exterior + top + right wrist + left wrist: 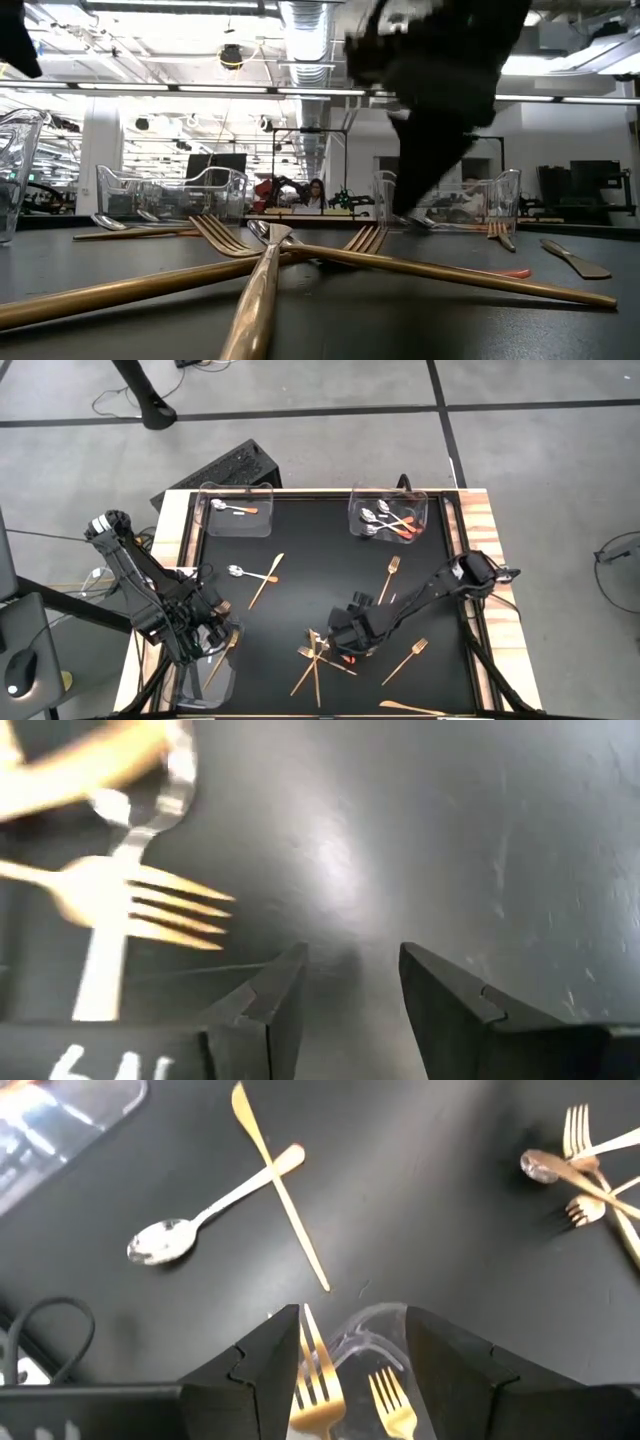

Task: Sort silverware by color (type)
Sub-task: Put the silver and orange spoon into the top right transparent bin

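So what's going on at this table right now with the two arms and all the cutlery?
A two-armed robot is sorting silverware on a black table. The left tool is open at the near-left tray, with a gold fork between its fingers. The right tool hangs open and empty beside the pile of gold forks and knives. Several red-handled spoons already lie in the far-right tray; one spoon and a knife lie loose.

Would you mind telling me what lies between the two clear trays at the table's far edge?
Nothing: in the high view, only bare black mat separates the left tray from the right tray.
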You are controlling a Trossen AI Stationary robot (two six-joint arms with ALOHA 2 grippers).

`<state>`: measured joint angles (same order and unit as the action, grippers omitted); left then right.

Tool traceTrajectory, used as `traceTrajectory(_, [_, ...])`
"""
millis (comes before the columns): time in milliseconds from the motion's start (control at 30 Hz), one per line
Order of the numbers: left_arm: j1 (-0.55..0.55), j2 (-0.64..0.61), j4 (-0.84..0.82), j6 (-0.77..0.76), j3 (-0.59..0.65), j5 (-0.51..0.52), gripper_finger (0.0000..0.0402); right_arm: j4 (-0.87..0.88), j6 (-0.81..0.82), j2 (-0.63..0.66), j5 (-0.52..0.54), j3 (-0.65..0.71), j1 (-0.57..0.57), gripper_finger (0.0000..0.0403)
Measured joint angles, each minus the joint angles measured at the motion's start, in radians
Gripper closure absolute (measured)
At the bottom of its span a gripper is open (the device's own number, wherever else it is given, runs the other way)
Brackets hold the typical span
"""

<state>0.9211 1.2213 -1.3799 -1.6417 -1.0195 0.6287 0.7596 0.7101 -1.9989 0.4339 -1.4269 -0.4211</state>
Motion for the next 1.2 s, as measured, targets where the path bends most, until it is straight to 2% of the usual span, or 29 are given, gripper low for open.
traceTrajectory(200, [0.0,0.0,0.001,0.033,0.0,0.052,0.0235,-0.202,-0.116,0.001,0.007,-0.042,-0.034,0.0223])
traceTrajectory(333, [0.0,0.0,0.002,0.033,0.0,0.06,0.0235,-0.322,-0.193,-0.016,-0.071,-0.043,-0.038,0.0223])
traceTrajectory(633, [0.0,0.0,0.006,0.034,0.0,0.068,0.0235,-0.294,-0.196,-0.019,-0.152,-0.042,-0.035,0.0223])
traceTrajectory(933, [0.0,0.0,0.007,0.034,0.0,0.072,0.0235,-0.345,-0.196,-0.151,-0.272,-0.055,-0.016,0.0226])
traceTrajectory(1033, [0.0,0.0,0.01,0.034,0.0,0.072,0.0235,-0.336,-0.191,-0.152,-0.326,-0.06,0.0,0.0239])
traceTrajectory(1200, [0.0,0.0,0.009,0.033,0.0,0.072,0.0235,-0.229,-0.188,-0.127,-0.286,-0.057,0.019,0.0289])
